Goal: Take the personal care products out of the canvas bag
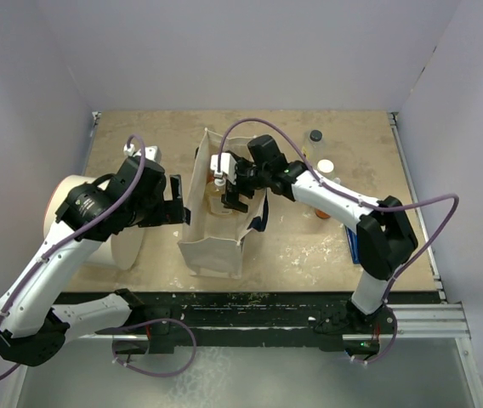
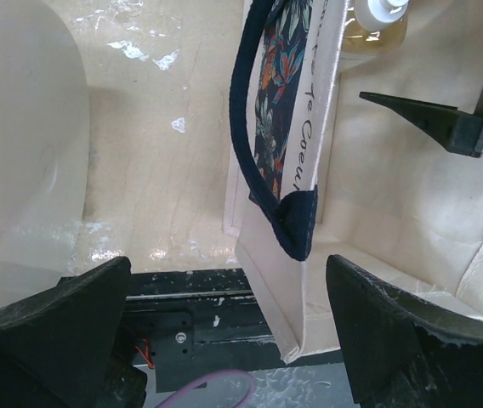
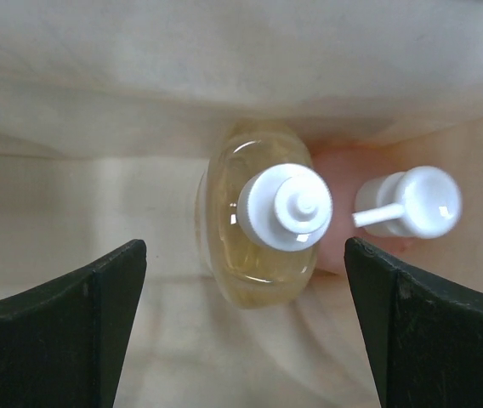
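The beige canvas bag (image 1: 214, 242) stands upright mid-table with its mouth open. My right gripper (image 1: 231, 192) is open and lowered into the bag's mouth. In the right wrist view it (image 3: 246, 255) hangs over a clear yellowish white-capped bottle (image 3: 258, 246), which stands between the fingers untouched. A pink pump bottle (image 3: 411, 204) stands beside it, inside the bag. My left gripper (image 1: 179, 201) is open at the bag's left rim. In the left wrist view it (image 2: 229, 272) straddles the bag's wall (image 2: 309, 280) and black strap (image 2: 254, 153) without pinching.
A large white cylinder (image 1: 88, 217) lies on its side left of the bag, close to the left arm. On the table to the right are a black-capped bottle (image 1: 315, 136), a wide white-capped bottle (image 1: 326, 167) and an orange bottle (image 1: 321, 211) partly hidden by the right arm. A blue flat object (image 1: 353, 244) lies nearby.
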Robot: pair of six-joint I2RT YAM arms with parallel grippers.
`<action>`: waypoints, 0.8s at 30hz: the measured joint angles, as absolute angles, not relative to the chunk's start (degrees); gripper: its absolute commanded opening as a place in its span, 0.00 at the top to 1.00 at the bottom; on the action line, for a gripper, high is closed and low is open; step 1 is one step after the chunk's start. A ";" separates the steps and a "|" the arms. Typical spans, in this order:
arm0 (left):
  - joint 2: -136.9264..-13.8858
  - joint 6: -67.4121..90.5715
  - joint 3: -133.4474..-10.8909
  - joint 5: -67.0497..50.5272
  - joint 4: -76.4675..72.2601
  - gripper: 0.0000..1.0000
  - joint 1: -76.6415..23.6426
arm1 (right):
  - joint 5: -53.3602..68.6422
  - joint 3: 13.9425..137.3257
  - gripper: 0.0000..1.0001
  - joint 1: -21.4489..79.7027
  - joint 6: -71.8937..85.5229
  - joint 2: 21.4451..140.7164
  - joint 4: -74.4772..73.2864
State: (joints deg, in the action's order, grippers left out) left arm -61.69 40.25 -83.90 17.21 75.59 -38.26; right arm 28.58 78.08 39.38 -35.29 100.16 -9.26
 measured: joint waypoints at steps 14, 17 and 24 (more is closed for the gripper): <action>-61.69 37.82 -84.31 18.06 75.59 0.01 -38.26 | 33.10 79.07 0.02 39.05 -33.98 106.48 -9.43; -61.82 37.82 -84.34 18.11 75.59 0.01 -38.26 | 33.26 79.07 0.02 39.18 -33.01 107.53 -7.99; -62.70 37.85 -84.86 18.11 75.77 0.01 -38.26 | 34.06 79.83 0.10 40.29 -30.70 111.35 -4.69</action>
State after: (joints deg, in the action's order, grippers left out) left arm -62.70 37.85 -84.86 18.11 75.77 -38.26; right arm 34.06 79.83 40.29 -30.70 111.35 -4.69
